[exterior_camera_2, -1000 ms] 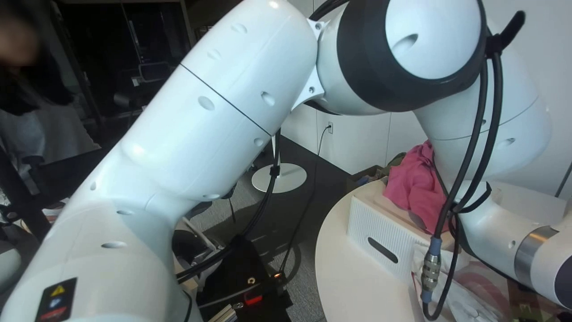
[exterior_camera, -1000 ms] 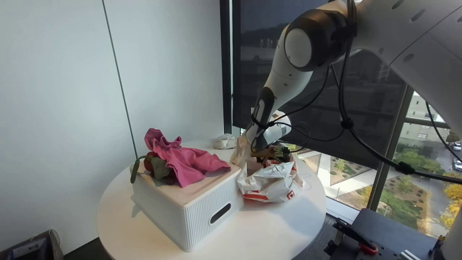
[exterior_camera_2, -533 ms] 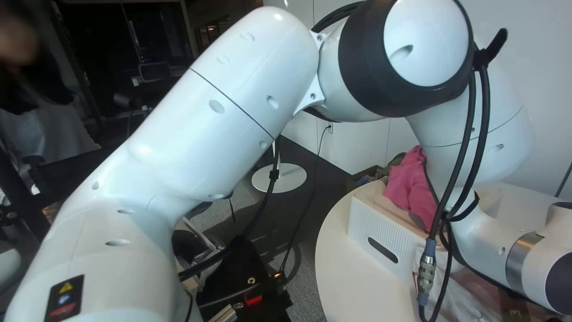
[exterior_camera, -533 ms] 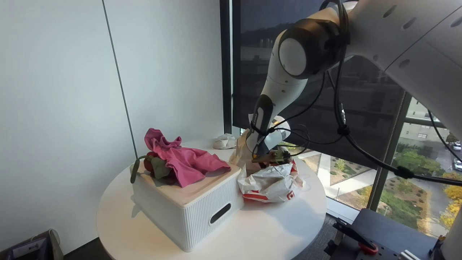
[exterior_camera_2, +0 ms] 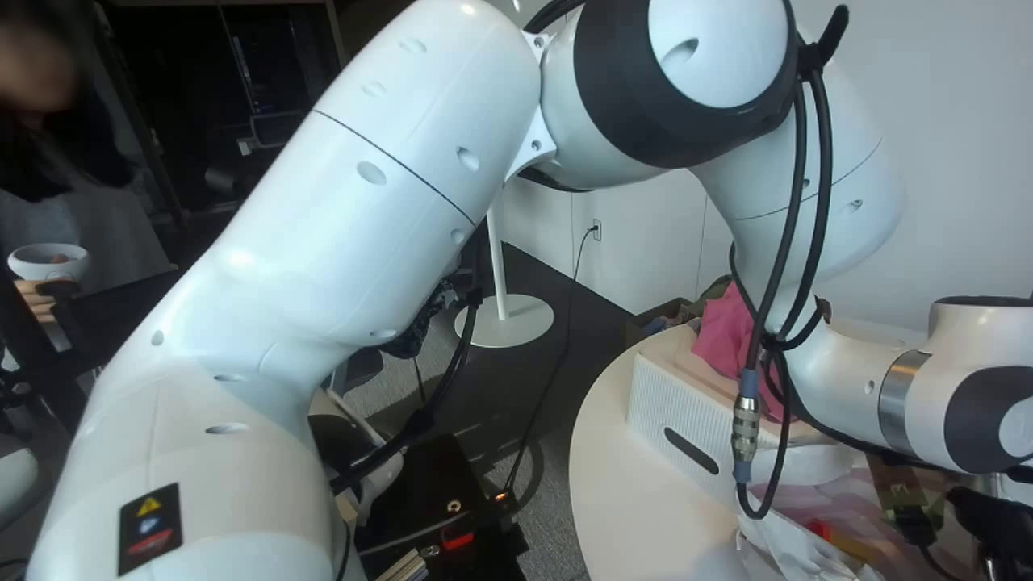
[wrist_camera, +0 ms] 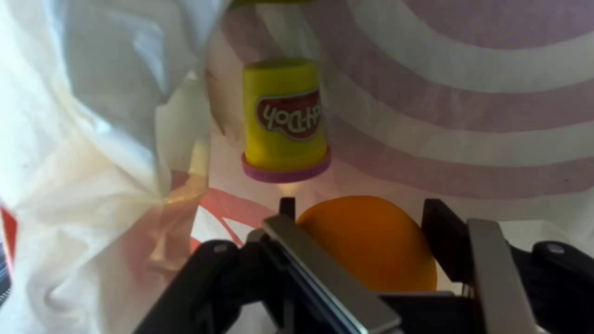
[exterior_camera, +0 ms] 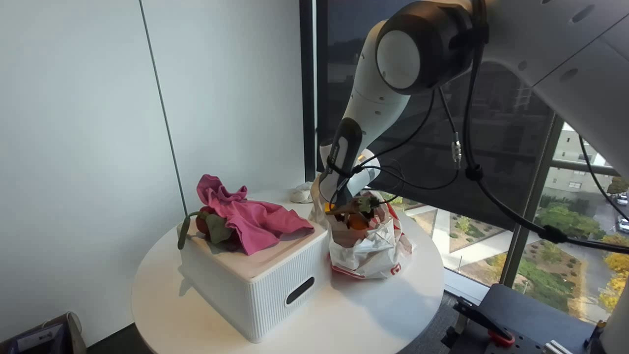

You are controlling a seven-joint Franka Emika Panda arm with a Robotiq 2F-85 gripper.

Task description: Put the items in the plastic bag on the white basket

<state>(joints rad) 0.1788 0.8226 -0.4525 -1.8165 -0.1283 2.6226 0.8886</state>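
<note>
Our end effector point(wrist_camera: 360, 214) pinches the orange ball point(wrist_camera: 371, 246). Let's lift it straight, clear of the plastic bag point(exterior_camera: 369, 253)

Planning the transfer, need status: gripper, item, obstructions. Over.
Gripper shut on orange round item. Crumpled plastic bag close around it. Pink cloth partly covers white basket.

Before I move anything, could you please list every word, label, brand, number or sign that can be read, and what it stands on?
"ay-Doh": on the yellow tub in the plastic bag, upside down in the wrist view, its start hidden.
Red ring-and-dot sign, wordless: on the bag's side.
Yellow triangle: black sticker on the arm; marks below it too small to read.
Lettering near the arm's wrist: too small to read.
</note>
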